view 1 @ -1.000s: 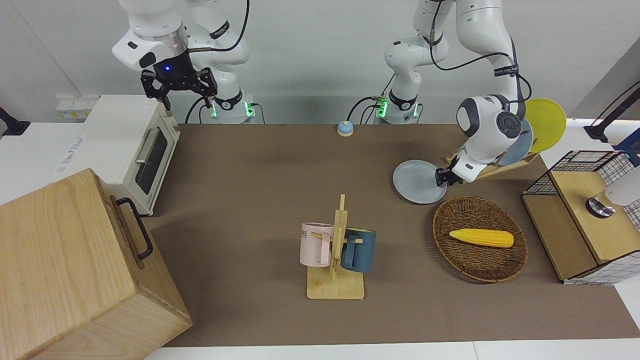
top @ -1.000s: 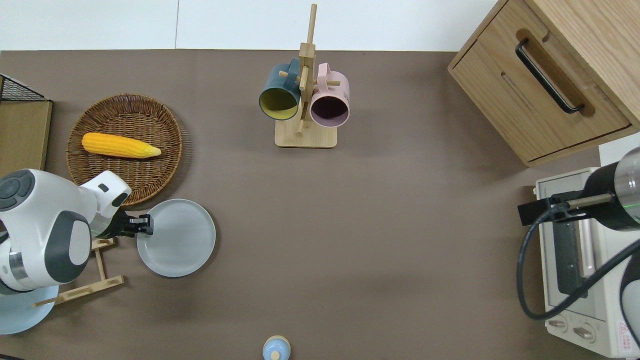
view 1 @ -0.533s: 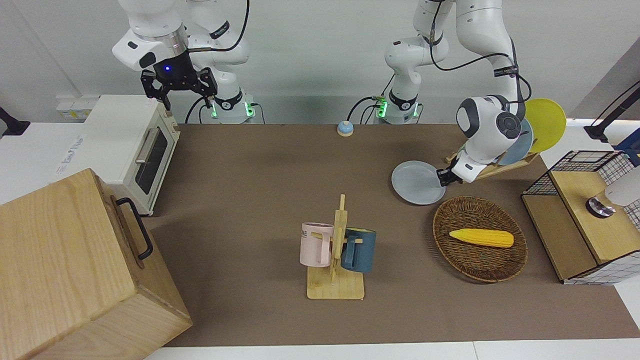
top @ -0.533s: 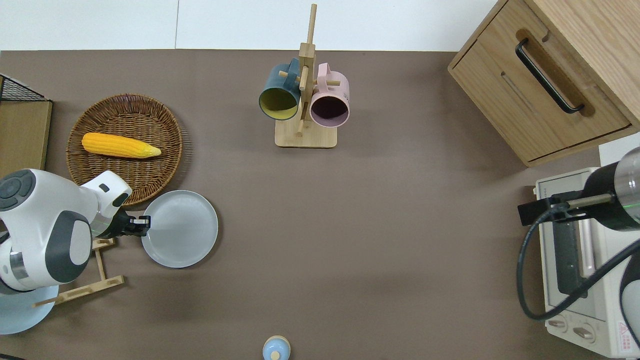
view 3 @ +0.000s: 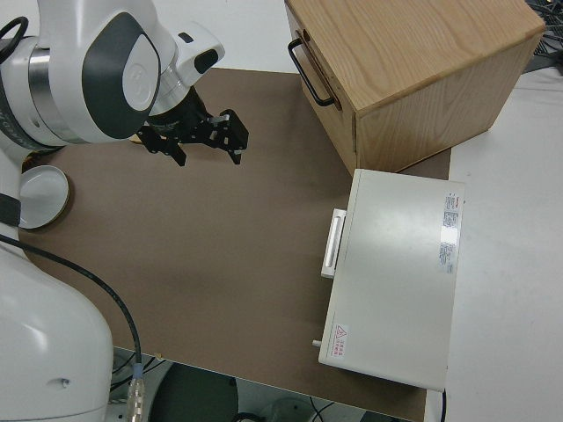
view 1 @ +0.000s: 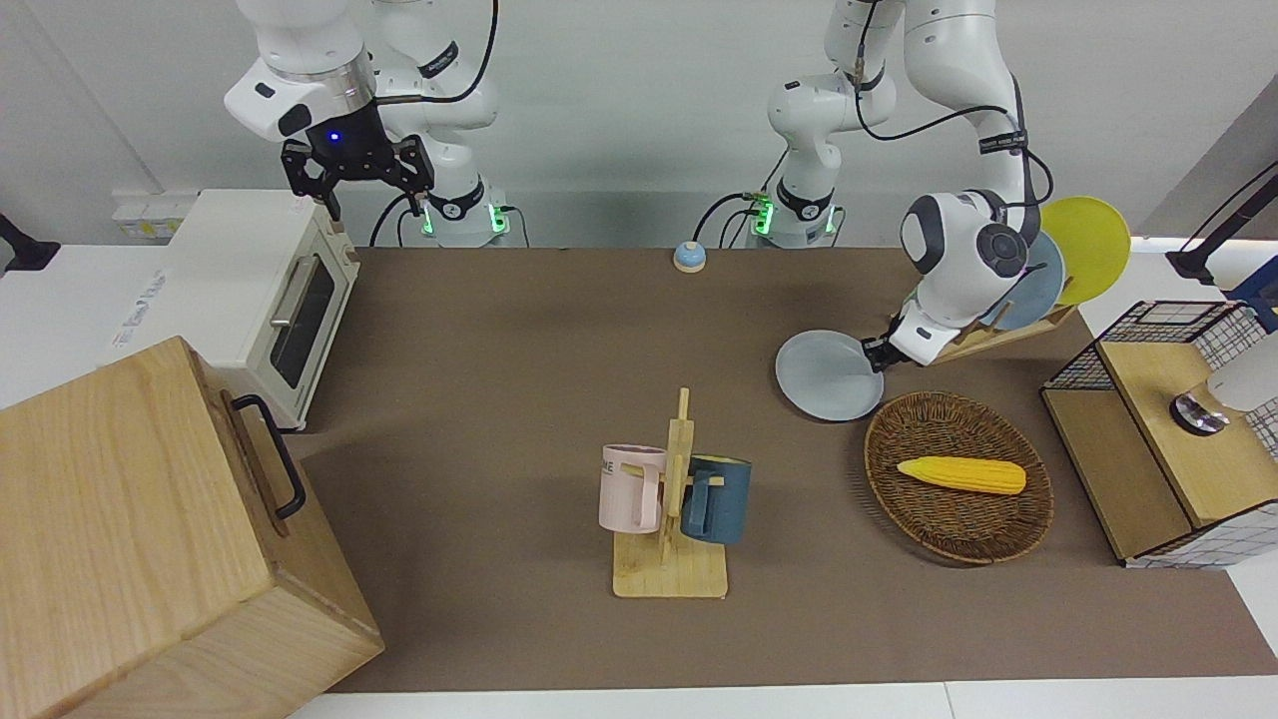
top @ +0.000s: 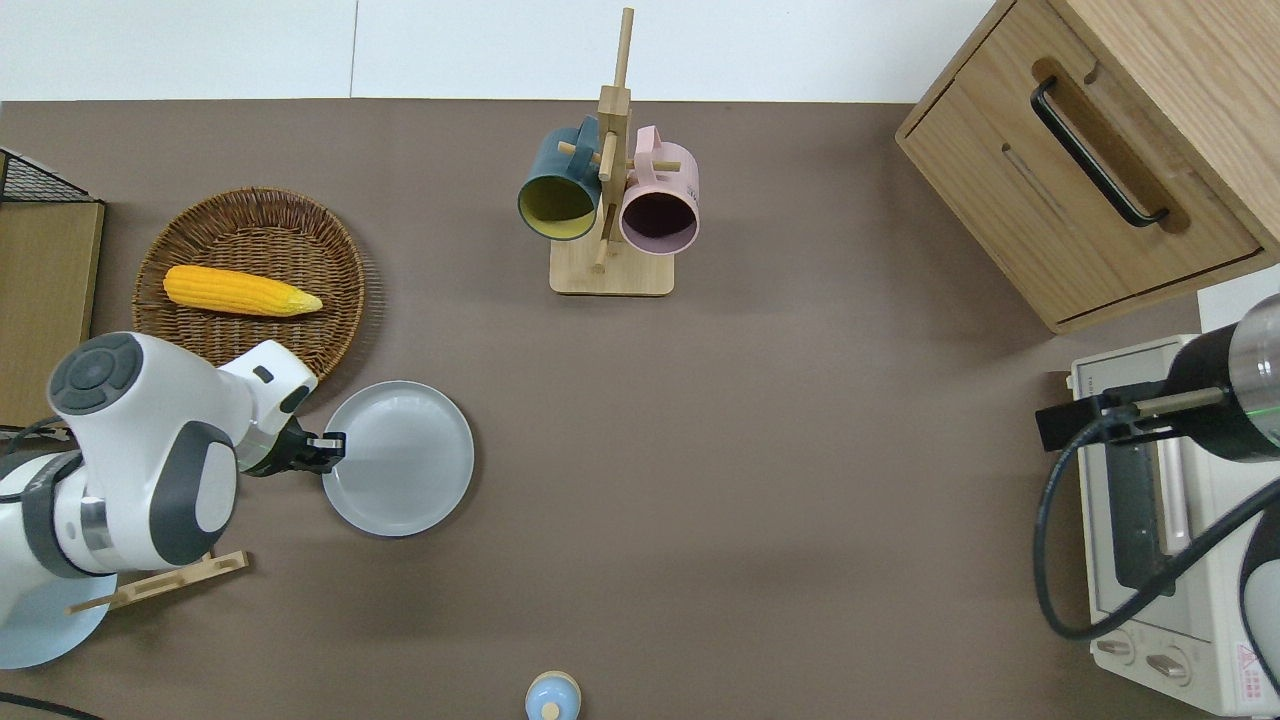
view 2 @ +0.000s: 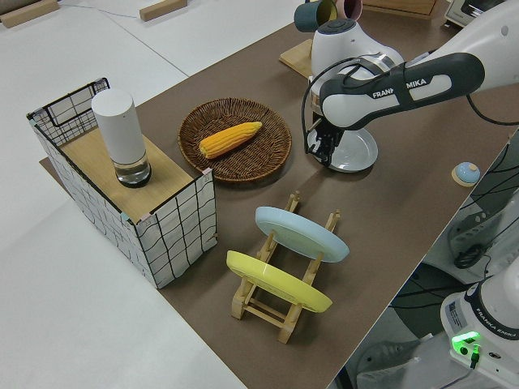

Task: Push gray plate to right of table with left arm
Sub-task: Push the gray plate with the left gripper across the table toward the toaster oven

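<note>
in the overhead view, starting at the left arm's end of the table, we see the wire-sided crate and, beside it, the wicker basket with a corn cob lying in it. nearer to the robots stands the wooden plate rack, holding a light-blue plate and a yellow plate on edge.

next we come to the left arm, reaching low across the mat. the left gripper sits right at the rim of the gray plate, on the rim's side toward the left arm's end of the table, and looks to be touching it; we cannot tell how far apart its fingers stand, but it has the plate's rim between them. the gray plate lies flat on the mat, just beside the wicker basket and slightly nearer to the robots than it.

toward the middle we find the mug stand with a dark blue mug and a pink mug, well apart from the plate, and a small blue bell at the robots' edge.

at the right arm's end stand the wooden cabinet and the white toaster oven. the right arm is parked, and the right gripper shows its fingers spread with nothing between them.
</note>
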`<state>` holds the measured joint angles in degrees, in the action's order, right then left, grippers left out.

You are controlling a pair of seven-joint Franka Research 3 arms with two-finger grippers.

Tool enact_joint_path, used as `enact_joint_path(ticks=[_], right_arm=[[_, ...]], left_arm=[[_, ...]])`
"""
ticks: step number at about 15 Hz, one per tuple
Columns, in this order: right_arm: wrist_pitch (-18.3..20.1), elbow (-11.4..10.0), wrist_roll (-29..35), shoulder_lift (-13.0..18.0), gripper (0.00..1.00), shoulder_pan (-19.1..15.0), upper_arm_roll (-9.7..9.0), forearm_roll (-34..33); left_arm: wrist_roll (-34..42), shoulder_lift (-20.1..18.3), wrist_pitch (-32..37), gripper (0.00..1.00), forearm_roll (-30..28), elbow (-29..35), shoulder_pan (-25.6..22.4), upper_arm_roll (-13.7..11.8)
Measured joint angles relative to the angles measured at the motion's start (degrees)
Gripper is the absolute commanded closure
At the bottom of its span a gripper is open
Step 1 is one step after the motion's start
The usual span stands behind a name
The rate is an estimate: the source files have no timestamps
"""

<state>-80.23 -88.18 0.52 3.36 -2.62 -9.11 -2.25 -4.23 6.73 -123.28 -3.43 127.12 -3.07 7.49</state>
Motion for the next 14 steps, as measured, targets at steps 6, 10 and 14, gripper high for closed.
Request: enact_joint_path(ticks=[6,10,14], right_arm=[[0.0,0.0,0.0,0.0,0.005,0.0,0.00,0.0],[0.0,0.0,0.0,0.0,0.005,0.0,0.00,0.0],[0.0,0.0,0.0,0.0,0.005,0.0,0.00,0.0]], left_arm=[[-7.1,0.0,0.6,1.00,-2.8,0.0,8.2,0.6],[-12.2,-0.1,0.6,1.00,-6.6,0.0,14.2,1.3],[-19.1,-0.1,-0.4,1.00,-9.0,-0.3,18.4,4.4]])
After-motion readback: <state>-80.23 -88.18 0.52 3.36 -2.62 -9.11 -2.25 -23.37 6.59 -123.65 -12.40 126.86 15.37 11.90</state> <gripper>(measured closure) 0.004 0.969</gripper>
